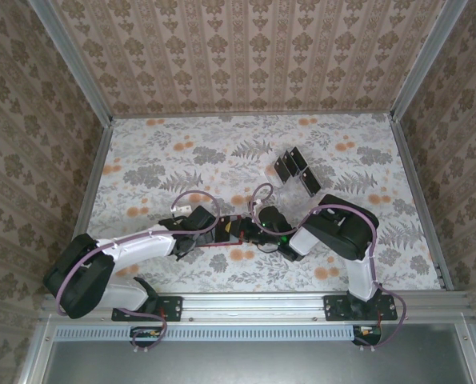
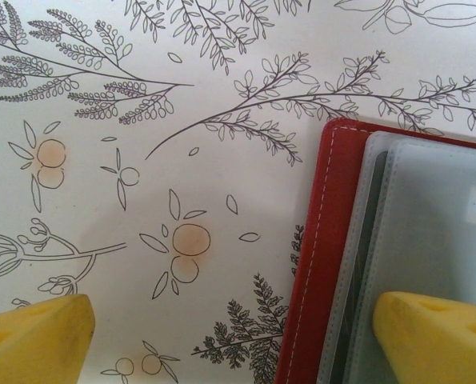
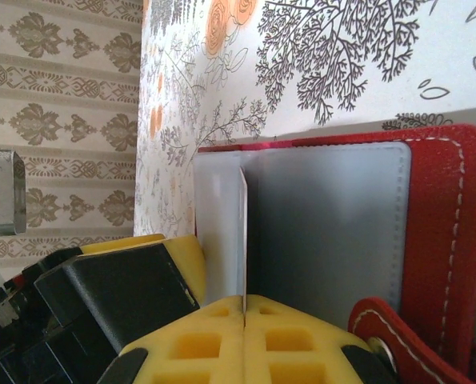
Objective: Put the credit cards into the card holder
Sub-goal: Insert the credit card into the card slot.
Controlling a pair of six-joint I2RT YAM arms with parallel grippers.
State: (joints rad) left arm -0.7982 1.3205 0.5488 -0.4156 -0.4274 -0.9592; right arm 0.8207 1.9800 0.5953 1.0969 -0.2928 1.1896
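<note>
From above, the two arms reach in and meet at mid-table, the left gripper and right gripper nose to nose. The cards lie in a small black cluster farther back and to the right, well apart from both grippers.

Looking down the left wrist, the left gripper's yellow fingers stand wide apart. One hangs over the bare floral cloth. The other is over the grey inside of the wallet, which lies open and flat on the table with its red cover edge facing the gap between the fingers.

Looking along the right wrist, the right gripper's fingers are pressed together on a thin pale leaf that stands edge-on from the wallet's grey inside. I cannot tell whether it is a sleeve or a card. The red clasp tab sits just beside the fingers.
</note>
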